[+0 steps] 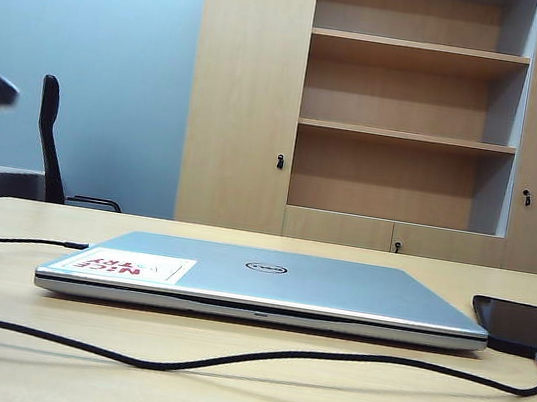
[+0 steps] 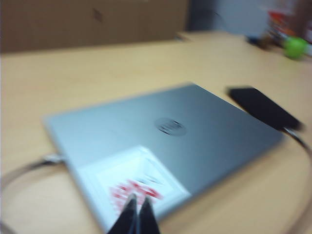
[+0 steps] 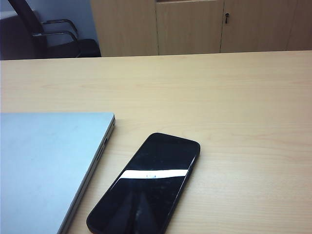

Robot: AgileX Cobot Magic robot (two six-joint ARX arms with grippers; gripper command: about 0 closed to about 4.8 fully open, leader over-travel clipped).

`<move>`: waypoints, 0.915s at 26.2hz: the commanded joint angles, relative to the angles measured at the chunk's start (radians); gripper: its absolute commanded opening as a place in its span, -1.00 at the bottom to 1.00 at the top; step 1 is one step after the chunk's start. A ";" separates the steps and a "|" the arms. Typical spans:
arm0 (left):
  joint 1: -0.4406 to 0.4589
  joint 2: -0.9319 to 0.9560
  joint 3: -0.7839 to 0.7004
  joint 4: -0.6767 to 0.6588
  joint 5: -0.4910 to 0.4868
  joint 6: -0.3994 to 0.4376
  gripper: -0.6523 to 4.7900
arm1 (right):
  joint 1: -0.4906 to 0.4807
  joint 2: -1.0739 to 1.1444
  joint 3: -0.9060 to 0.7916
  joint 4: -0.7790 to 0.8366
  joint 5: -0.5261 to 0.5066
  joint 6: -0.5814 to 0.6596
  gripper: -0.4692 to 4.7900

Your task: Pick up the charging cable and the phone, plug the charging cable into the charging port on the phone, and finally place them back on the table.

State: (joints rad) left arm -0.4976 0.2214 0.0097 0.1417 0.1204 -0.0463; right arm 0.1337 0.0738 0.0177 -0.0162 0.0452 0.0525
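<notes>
Two flat slabs sit on my wood-grain table (image 1: pixel 239 399): a closed silver laptop (image 1: pixel 266 282) with a matte lid and a red-lettered sticker (image 1: pixel 123 263), and beside its right end the phone (image 1: pixel 525 325), a thin glossy black rectangle with rounded corners. From the right wrist view its long axis runs roughly alongside the laptop's short edge, slightly angled. The charging cable (image 1: pixel 225 359), a thin black cord, curves across the table in front of the laptop, and its plug end sits against the phone's near short edge. My left gripper (image 2: pixel 137 214) hovers off to the left of the laptop, dark fingers pressed together, pinching nothing. My right gripper shows at the bottom of its wrist view; I take it as closed.
</notes>
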 commanded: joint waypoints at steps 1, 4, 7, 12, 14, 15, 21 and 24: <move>0.135 -0.084 0.002 0.002 0.000 0.021 -0.78 | 0.000 0.000 0.005 0.016 0.005 -0.001 -0.79; 0.267 -0.156 0.001 -0.031 0.000 0.021 -0.78 | 0.000 0.000 0.005 0.013 0.005 -0.001 -0.79; 0.353 -0.218 -0.006 -0.076 0.000 0.022 -0.78 | 0.000 0.000 0.005 0.013 0.005 -0.001 -0.79; 0.463 -0.216 -0.006 -0.091 0.000 0.025 -0.78 | 0.000 -0.001 0.005 0.010 0.005 -0.001 -0.79; 0.466 -0.216 -0.006 -0.091 0.000 0.034 -0.78 | 0.000 -0.001 0.005 0.010 0.005 -0.001 -0.79; 0.465 -0.216 -0.006 -0.091 0.000 0.039 -0.78 | 0.000 -0.001 0.005 0.010 0.005 -0.001 -0.79; 0.465 -0.216 -0.006 -0.088 0.000 0.039 -0.78 | 0.000 -0.001 0.005 0.010 0.005 -0.001 -0.79; 0.464 -0.216 -0.006 -0.088 0.000 0.039 -0.78 | 0.000 -0.001 0.005 0.010 0.005 -0.001 -0.79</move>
State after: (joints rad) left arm -0.0330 0.0059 0.0036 0.0406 0.1196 -0.0151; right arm 0.1337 0.0731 0.0177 -0.0208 0.0456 0.0525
